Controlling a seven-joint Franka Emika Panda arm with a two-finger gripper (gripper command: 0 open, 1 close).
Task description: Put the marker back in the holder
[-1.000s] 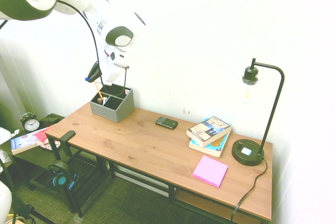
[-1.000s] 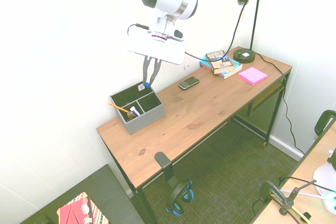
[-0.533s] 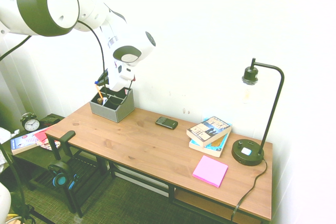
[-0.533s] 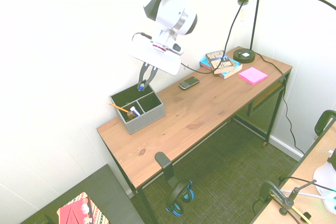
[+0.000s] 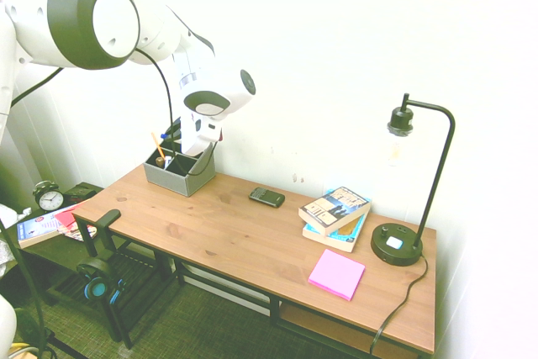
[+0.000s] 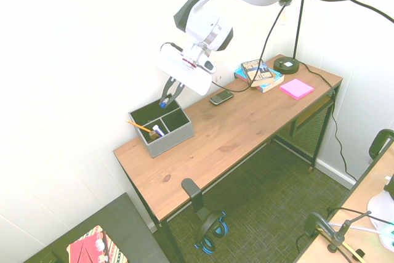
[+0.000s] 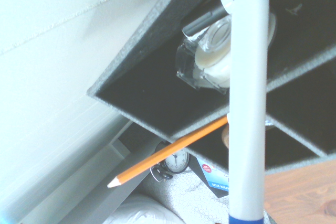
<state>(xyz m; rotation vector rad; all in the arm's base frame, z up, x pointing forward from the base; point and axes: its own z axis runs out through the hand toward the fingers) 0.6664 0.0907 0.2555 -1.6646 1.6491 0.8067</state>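
- gripper (image 6: 166, 98) closed on the marker (image 6: 164, 103); marker is held at a slant over the holder (image 6: 161, 129), above the back compartment, clear of the rim
- wrist view: marker (image 7: 249, 103) barrel runs across the open holder (image 7: 142, 59); tape roll (image 7: 212, 53) lies in the compartment beneath it
- holder (image 5: 178, 169) sits at the desk (image 6: 246, 127) end close to the wall; little room behind the back rim, free desk surface in front
- orange pencil (image 6: 140, 127) leans out of the front compartment over the holder's edge, away from the marker; also seen in the wrist view (image 7: 168, 153)
- phone (image 6: 221, 97) lies well apart along the desk; books (image 6: 258, 74), pink notepad (image 6: 296, 88) and lamp (image 6: 287, 63) are at the far end
- open space above the holder apart from the arm
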